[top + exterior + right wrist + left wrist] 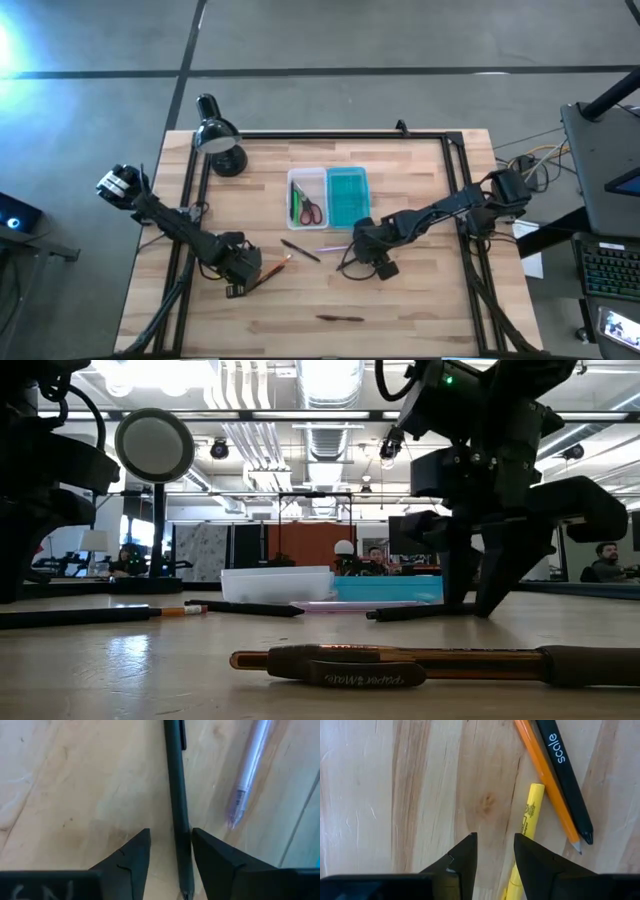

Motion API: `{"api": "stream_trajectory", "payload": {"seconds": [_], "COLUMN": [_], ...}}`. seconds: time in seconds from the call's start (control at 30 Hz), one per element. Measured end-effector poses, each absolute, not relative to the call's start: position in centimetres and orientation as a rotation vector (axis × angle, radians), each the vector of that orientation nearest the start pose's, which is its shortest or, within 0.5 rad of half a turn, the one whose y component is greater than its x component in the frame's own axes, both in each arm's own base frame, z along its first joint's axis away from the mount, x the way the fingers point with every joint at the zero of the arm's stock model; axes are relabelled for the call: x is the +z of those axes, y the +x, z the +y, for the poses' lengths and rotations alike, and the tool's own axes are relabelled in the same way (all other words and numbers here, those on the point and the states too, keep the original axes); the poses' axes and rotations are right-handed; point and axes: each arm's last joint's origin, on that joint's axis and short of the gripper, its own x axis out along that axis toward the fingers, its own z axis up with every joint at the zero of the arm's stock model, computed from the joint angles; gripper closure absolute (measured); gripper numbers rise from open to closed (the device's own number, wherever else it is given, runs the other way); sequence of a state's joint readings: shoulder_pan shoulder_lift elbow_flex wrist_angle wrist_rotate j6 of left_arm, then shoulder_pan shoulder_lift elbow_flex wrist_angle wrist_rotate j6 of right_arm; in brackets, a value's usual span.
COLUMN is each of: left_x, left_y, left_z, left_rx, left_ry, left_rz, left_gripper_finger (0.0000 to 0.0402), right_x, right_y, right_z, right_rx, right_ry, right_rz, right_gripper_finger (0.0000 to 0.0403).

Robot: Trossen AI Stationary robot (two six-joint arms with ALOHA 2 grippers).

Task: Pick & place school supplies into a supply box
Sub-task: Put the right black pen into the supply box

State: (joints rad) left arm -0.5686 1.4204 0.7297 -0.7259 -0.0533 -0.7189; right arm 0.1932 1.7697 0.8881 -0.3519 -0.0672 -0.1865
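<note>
From above: supply box (329,197) open mid-table holding scissors (311,210), both arms low in front of it. Right wrist: right gripper (170,845) parted, empty, straddling a dark pen (176,805) beside a lilac pen (248,776); might roll if nudged off-centre. Left wrist: left gripper (495,851) parted, empty, over bare wood, yellow highlighter (526,827) partly beneath one finger, so likely missed.
</note>
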Motion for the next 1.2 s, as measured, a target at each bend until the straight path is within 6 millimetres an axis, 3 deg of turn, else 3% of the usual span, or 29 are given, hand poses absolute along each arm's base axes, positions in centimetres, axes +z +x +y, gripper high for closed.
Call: {"api": "stream_trajectory", "payload": {"seconds": [0.3, 0.43, 0.5, 0.6, 0.7, 0.83, 1.0, 1.1, 1.2], "left_x": [15.9, 15.9, 15.9, 15.9, 15.9, 15.9, 15.9, 15.9, 15.9], "left_y": [18.8, 18.8, 18.8, 18.8, 18.8, 18.8, 18.8, 18.8, 18.8], "left_z": [-11.8, -11.8, -11.8, -11.8, -11.8, -11.8, -11.8, -11.8, -11.9], "left_rx": [0.08, 0.08, 0.08, 0.078, 0.076, 0.075, 0.077, 0.089, 0.103], "left_ry": [-0.157, -0.157, -0.157, -0.154, -0.151, -0.151, -0.153, -0.167, -0.196], "left_rz": [1.412, 1.412, 1.412, 1.412, 1.413, 1.412, 1.412, 1.412, 1.417], "left_gripper_finger": [0.0289, 0.0289, 0.0289, 0.0289, 0.0289, 0.0289, 0.0289, 0.0289, 0.0289], "right_x": [11.9, 13.3, 14.7, 19.0, 21.8, 24.2, 22.3, 21.4, 19.1], "right_y": [29.8, 29.2, 28.3, 28.5, 28.3, 30.4, 35.2, 37.8, 39.3], "right_z": [6.1, 5.9, 5.5, 4.2, 1.6, -3.0, -7.2, -8.0, -8.1], "right_rx": [0.343, 0.344, 0.327, 0.243, 0.142, -0.034, -0.097, -0.119, -0.181], "right_ry": [-0.241, -0.234, -0.219, -0.097, 0.109, 0.468, 0.828, 0.943, 0.984], "right_rz": [1.248, 1.262, 1.272, 1.124, 1.023, 0.779, 0.597, 0.61, 0.718], "right_gripper_finger": [0.0377, 0.0384, 0.0385, 0.0386, 0.0386, 0.0386, 0.0384, 0.0382, 0.037]}}
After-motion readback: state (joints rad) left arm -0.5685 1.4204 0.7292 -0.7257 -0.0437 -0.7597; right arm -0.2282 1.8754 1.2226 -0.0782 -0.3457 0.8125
